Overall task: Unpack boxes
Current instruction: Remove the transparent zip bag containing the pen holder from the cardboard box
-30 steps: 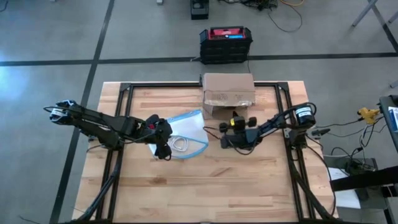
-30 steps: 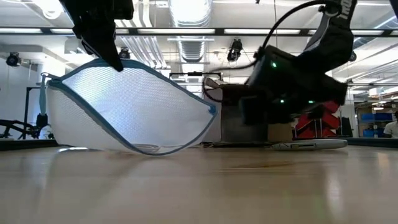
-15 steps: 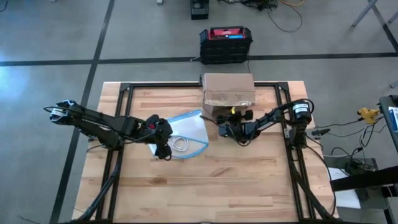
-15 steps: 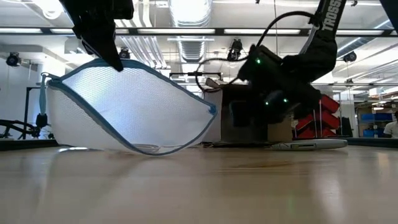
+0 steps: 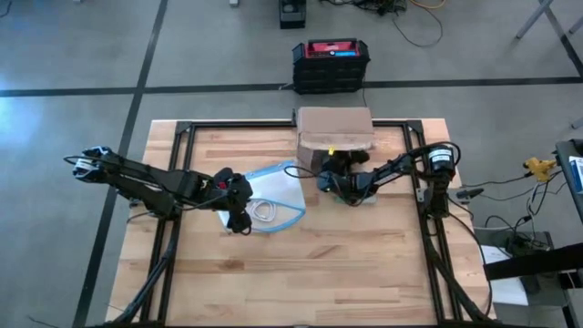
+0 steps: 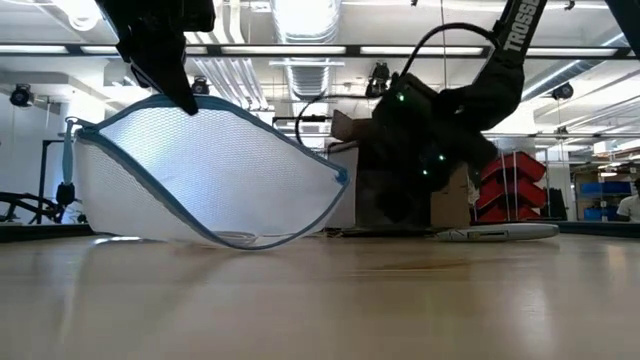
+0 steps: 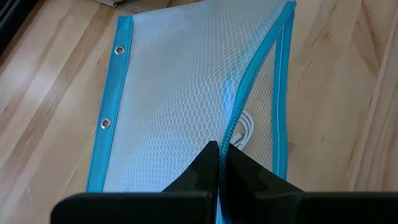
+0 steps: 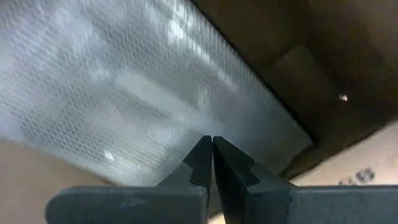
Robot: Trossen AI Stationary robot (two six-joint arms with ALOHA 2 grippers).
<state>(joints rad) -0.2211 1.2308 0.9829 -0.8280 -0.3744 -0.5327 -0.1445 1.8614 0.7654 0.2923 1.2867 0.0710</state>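
One brown cardboard box [image 5: 334, 128] sits at the table's far edge; the closed right gripper [image 5: 325, 175], arm lettered "TROSSEN", reaches inside, while the closed left gripper [image 5: 244, 221] pinches the blue-edged mesh pouch [image 5: 273, 196]

box [image 5: 334, 128] blocks rear, pouch [image 5: 273, 196] centre

Right arm swings from mid-desk toward the plain brown corrugated cardboard box [image 5: 335, 132] at the far edge. Right tool [image 5: 330, 164], fingers together, now sits at the box's near open side; a second ago it hung well short of it. Wrist view now faces a bubble-wrap sheet [image 8: 143, 99] inside.
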